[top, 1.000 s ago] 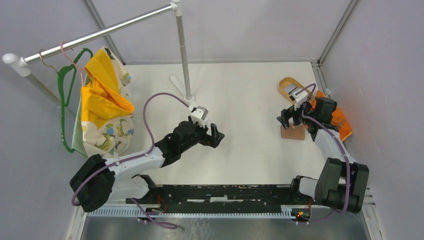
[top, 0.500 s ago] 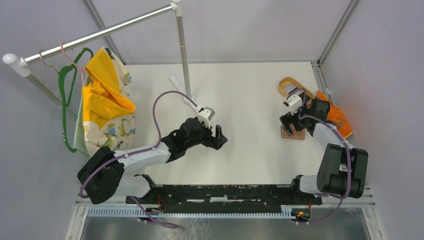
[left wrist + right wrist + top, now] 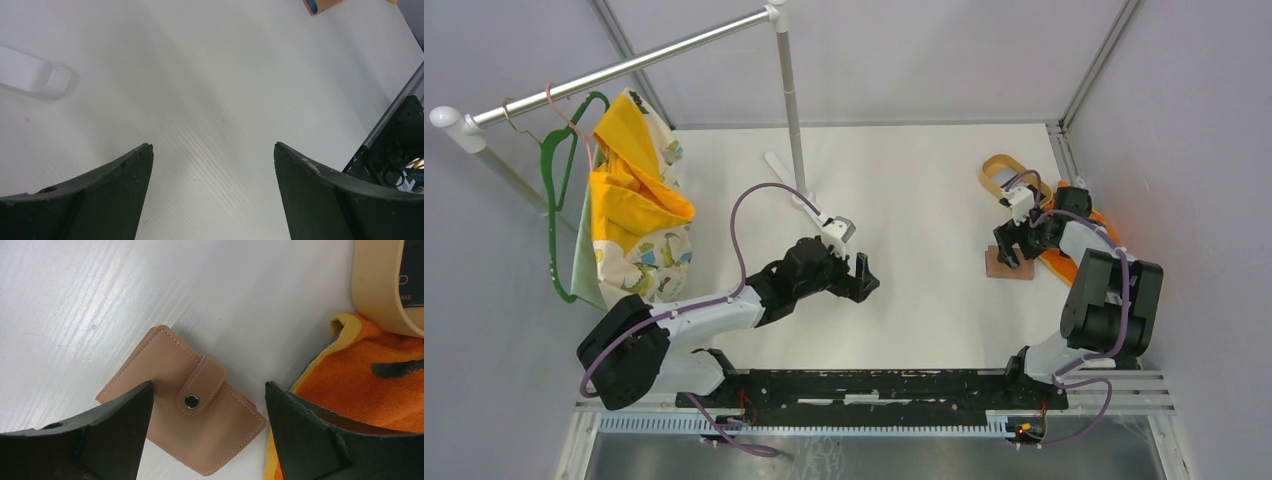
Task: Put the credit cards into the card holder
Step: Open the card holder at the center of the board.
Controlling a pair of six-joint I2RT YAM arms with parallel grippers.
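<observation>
So the small reddish-brown leather card holder [image 3: 215, 435] is lying flat on the white tabletop [image 3: 924, 180], folded shut with its snap tab buttoned. It's over on the right side, just beside a crumpled orange cloth [image 3: 365, 385].

The right claw [image 3: 207, 387] hangs right over it with its jaws spread wide, one finger on each side of the snap tab, nothing gripped. I can't tell if the finger on the left of the wrist view is touching the leather or sitting just above it. My read is that it's lined up like that to pinch the card holder or get at the tab, because nothing goes in while it's buttoned.

The credit cards [image 3: 414, 260] look to be parked in the tan oval tray with the raised rim [image 3: 380, 290], just behind the cloth. I can make out one dark card with some printed digits showing past the rim. A light grey one also shows in the tray.

The left claw [image 3: 212, 146] is also wide open and empty, hovering over bare tabletop near the middle, well apart from everything. It's probably parked there so it can come hold the card holder open once the snap's undone, since slotting cards into a floppy fold one-handed seems iffy.

The task basically hasn't got going: card holder closed, no card in either claw.
</observation>
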